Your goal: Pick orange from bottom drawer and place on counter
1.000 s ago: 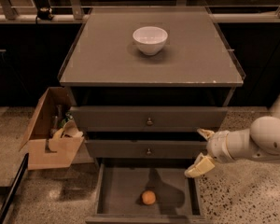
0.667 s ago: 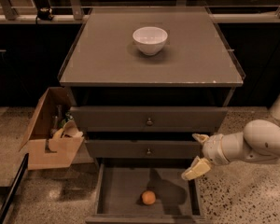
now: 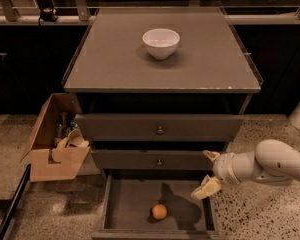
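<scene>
At the left of the frame an open cardboard box (image 3: pixel 55 156) stands on the speckled floor (image 3: pixel 55 209) just beside the cabinet; what is inside it is too unclear to name. Right of it, at bottom centre, the bottom drawer (image 3: pixel 127 199) is pulled out toward the lower edge of the frame, its long axis running left to right and its open top facing up. The orange (image 3: pixel 159 211) lies on the drawer floor near the front wall, about midway across. Being round, it shows no long axis or heading. Bare drawer floor lies open on both sides of it and behind it. Above, the two upper drawers (image 3: pixel 160 130) are shut, and the tabletop (image 3: pixel 110 64) carries a white bowl (image 3: pixel 161 42) toward its back centre, with open surface all round the bowl out to the thin raised edging. Right of the orange, the gripper (image 3: pixel 210 173) hangs over the drawer's right wall, higher than the fruit and apart from it, jaws spread wide and grasping nothing. The white arm (image 3: pixel 275 163) reaches in from the right edge, roughly level, pointing left.
</scene>
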`<state>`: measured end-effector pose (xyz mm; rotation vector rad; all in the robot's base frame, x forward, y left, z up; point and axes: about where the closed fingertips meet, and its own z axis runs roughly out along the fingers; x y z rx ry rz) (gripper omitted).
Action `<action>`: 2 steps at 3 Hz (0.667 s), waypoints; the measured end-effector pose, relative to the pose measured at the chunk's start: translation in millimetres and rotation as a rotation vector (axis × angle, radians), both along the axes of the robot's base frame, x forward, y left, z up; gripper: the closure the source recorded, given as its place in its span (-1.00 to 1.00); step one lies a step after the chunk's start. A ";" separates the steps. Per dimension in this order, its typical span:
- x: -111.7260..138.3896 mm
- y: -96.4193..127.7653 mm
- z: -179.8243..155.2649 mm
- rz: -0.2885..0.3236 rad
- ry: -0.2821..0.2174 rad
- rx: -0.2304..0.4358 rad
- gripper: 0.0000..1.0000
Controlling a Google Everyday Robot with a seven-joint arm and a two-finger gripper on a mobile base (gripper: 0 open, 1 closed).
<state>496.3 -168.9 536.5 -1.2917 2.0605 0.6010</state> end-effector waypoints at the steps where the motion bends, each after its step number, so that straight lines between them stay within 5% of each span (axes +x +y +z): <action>1: -1.2 2.8 -34.1 -0.027 0.001 0.000 -1.00; 2: 0.2 6.3 -67.0 -0.041 0.010 0.010 -1.00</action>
